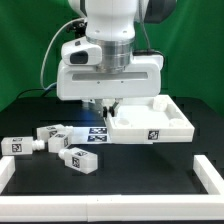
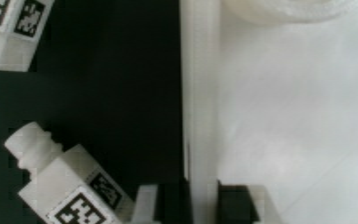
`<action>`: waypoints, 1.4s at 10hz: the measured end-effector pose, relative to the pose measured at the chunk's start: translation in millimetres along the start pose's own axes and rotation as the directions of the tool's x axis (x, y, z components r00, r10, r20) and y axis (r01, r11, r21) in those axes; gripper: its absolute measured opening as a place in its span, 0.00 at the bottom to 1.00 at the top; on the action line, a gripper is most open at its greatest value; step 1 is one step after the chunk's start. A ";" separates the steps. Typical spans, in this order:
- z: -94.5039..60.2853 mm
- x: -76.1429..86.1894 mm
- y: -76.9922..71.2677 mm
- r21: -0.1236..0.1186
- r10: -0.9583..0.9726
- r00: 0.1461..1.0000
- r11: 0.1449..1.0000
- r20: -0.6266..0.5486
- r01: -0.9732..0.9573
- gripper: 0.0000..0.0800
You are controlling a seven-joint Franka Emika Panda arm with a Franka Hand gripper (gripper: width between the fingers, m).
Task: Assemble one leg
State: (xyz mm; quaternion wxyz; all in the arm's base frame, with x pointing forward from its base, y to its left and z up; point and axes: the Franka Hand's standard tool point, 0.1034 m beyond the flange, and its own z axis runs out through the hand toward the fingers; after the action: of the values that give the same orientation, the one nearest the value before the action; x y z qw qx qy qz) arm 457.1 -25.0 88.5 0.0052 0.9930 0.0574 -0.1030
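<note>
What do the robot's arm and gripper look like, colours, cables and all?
The arm is glossy white and rounded, with a grey ring above the wrist and a black joint section near the top. The gripper has a wide, boxy white body and two short dark fingers. Black cables loop behind it. No markings are legible.

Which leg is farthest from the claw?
The lone leg at the exterior view's far left. The others bunch closer to the claw, nearer the tray.
</note>
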 end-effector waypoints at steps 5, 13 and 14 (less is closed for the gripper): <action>7.0 3.9 1.2 0.014 0.037 0.998 0.999 0.042 -0.038 0.07; 11.9 44.1 -3.8 -0.013 0.144 0.982 0.990 0.123 -0.143 0.07; 13.4 43.8 -3.9 -0.013 0.143 0.982 0.990 0.125 -0.143 0.07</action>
State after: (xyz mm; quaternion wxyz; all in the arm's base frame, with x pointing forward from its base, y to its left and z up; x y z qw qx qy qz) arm 496.5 -16.5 66.4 0.0184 0.9861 -0.0144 -0.1647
